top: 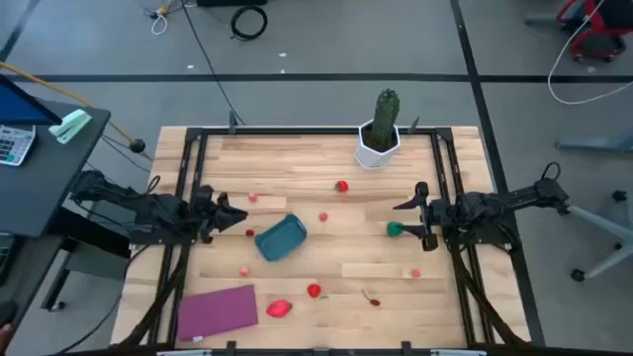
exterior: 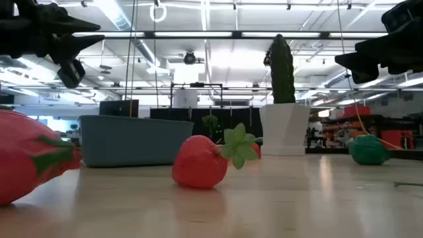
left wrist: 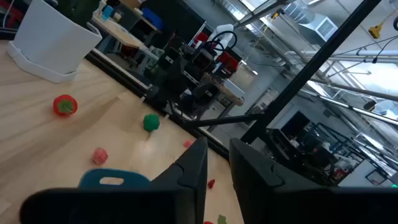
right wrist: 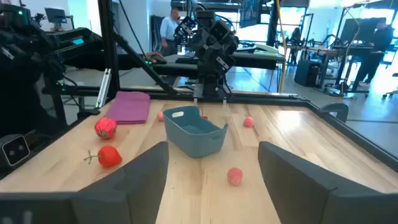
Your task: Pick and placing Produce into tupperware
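The toy produce looks light, stiff and smooth, so it may roll; the green piece (top: 395, 229) lies just beside the right gripper (top: 416, 216), whose fingers stand wide open and empty. Best to pinch it across the middle. The left gripper (top: 233, 216), nearly closed, holds nothing and waits near the teal tupperware (top: 281, 237) at mid-table. Red strawberries (top: 314, 290) lie scattered; the potted cactus (top: 382, 129) stands far, not in the way

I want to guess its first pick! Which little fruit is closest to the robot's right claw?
The green piece. It lies right beside the open right gripper, and it is the only green one; the red and pink ones lie farther off.
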